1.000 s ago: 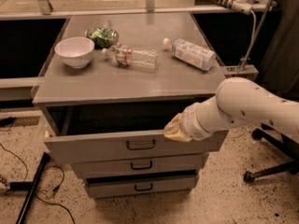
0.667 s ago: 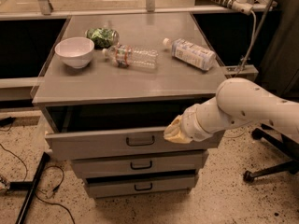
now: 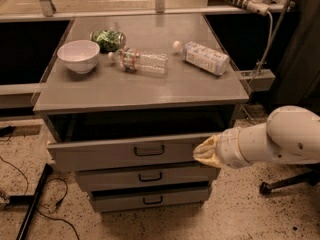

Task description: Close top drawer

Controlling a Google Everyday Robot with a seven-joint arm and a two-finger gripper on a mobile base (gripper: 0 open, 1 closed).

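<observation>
Top drawer (image 3: 100, 155) — in the camera view it stands pulled partway out under the table (image 3: 140, 91). Its grey front panel sits proud of the two lower drawers (image 3: 110, 178), and a dark gap is open above it. It looks like sheet metal: stiff, fairly heavy, likely to run straight on its slides, and not at all fragile. The small loop handle (image 3: 149, 150) sits at the centre, but closing needs no grasp — a flat push on the panel should do. The gripper (image 3: 206, 152) is at the right end of that front, just clear of it, fingers drawn together with nothing between them. Pushing so far off centre could skew a wide drawer and make it bind, so nearer the handle seems the safer place to press. A bowl (image 3: 78, 55) and a clear bottle (image 3: 142, 61) on top might shift if it slams.
</observation>
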